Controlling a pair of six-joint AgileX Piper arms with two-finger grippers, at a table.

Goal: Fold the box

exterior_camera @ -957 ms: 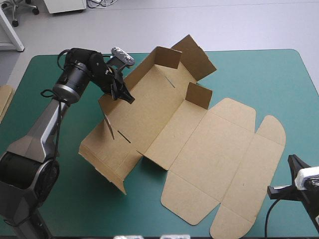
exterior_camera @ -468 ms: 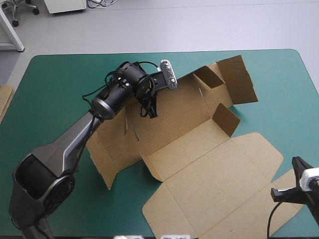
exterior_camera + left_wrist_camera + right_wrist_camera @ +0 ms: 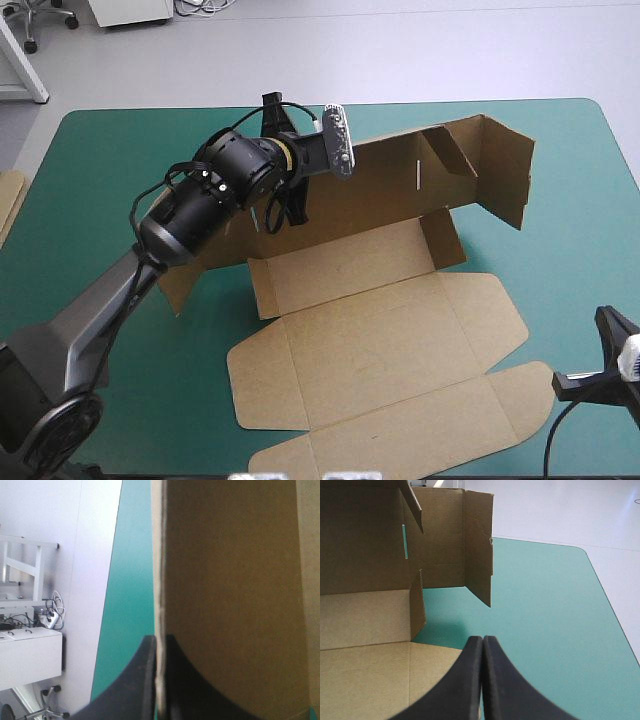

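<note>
Table under a teal-green cover (image 3: 100,160) with rounded corners. The brown box (image 3: 380,340) sits mid-table, reaching from just past the centre to the near edge, a little right of the middle. Its long far wall (image 3: 380,190) stands upright, running left to right. 2 narrow slots are cut in that wall, and 1 shows the cover behind it. At the wall's right end an end flap (image 3: 505,180) is bent round toward the near side. A smaller flap (image 3: 445,240) stands up at the right end of the floor panel (image 3: 340,265), which lies flat at the wall's foot. Nearer, the lid (image 3: 390,350) lies flat on the cover, and 1 more strip (image 3: 400,430) beyond it reaches the near edge. The left gripper (image 3: 159,637) comes in from the left and is clamped on the top edge of the far wall, toward its left half. Its black fingers are all but together, with the board's edge pinched between them. The right gripper (image 3: 483,639) is at the near right corner of the table, near the strip's right end and apart from it in the high view. Its fingers are pressed together into 1 point, holding nothing, with the box's right end ahead of them. A sliver of more board (image 3: 8,200) shows at the table's left edge. Beyond the far edge lie a pale grey floor (image 3: 420,50), a white cabinet (image 3: 130,10) and a wheeled chair base (image 3: 45,20), both at the far left.
</note>
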